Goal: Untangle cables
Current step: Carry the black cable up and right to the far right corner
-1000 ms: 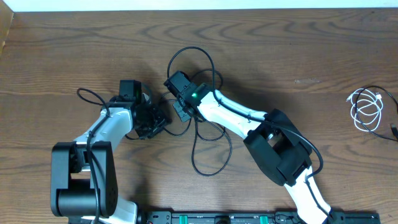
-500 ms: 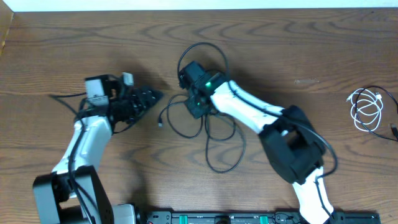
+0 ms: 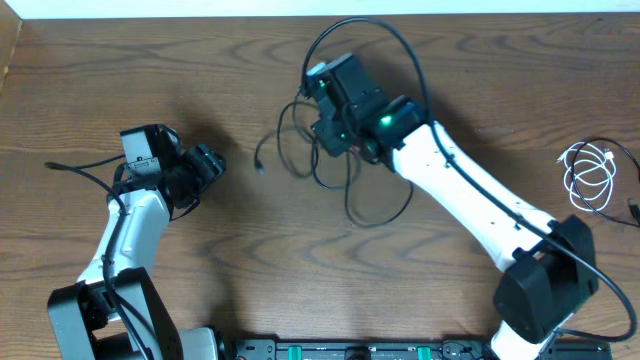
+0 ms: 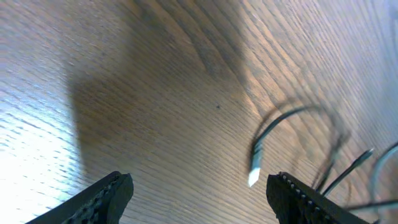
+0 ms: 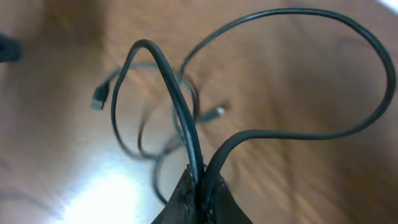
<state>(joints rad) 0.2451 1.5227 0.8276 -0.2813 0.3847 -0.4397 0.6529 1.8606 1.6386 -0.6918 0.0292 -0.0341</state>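
Upper centre of the overhead frame: right claw (image 3: 328,130) held the black cables (image 3: 345,165) lifted off the table (image 3: 250,270). The arm's own cord arched above it toward the top edge, and the cables' loops hung toward mid-frame. In the right wrist view the claw (image 5: 200,193) was pressed together on two black strands (image 5: 180,112) side by side, with the rest of the tangle blurred beyond.

Left claw (image 3: 210,160) sat at mid-left, fingers apart and holding nothing. The left wrist view showed both fingertips (image 4: 115,190) wide open over bare wood.

Key relation: a loose plug (image 3: 259,166) on a free tail lay between the two claws, just right of the left claw and below-left of the right one. From the left wrist it showed ahead and toward the right finger (image 4: 254,176), near but not touching. The tail ran from the plug up and right toward the clamped bundle. Judged the left arm the nearer for taking that end.

White cable (image 3: 588,176) lay coiled at the far right edge, well apart.
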